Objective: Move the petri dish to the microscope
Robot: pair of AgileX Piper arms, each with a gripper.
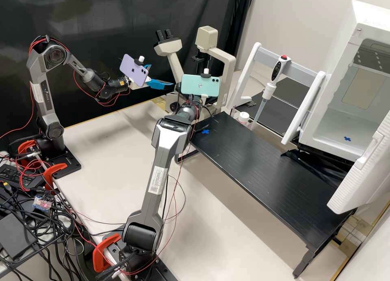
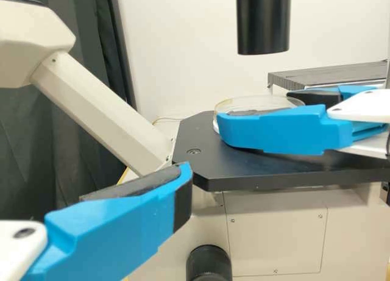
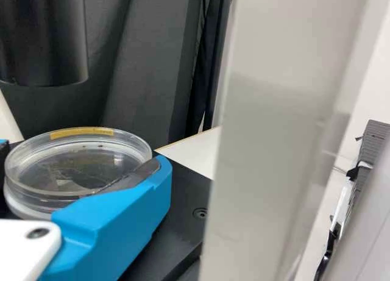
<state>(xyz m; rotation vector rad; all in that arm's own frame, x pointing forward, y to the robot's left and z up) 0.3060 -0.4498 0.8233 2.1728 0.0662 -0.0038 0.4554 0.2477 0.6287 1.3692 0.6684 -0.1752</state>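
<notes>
Petri dish [image 3: 73, 171]: sitting at the microscope stage [image 2: 244, 168], inward of a cut corner, being clasped between the right gripper's [image 2: 258, 108] fingers. Lying farther from the left gripper [image 1: 163, 75], itself gaping empty.

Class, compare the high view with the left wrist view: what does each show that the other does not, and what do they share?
High view's own: the pipette on its stand, the white cabinet and a phone on each arm.

Left wrist view's own: the dish between the fingers of the right gripper, at the black stage.

Both: the left gripper with its fingers apart, the microscope and the dark curtain.
</notes>
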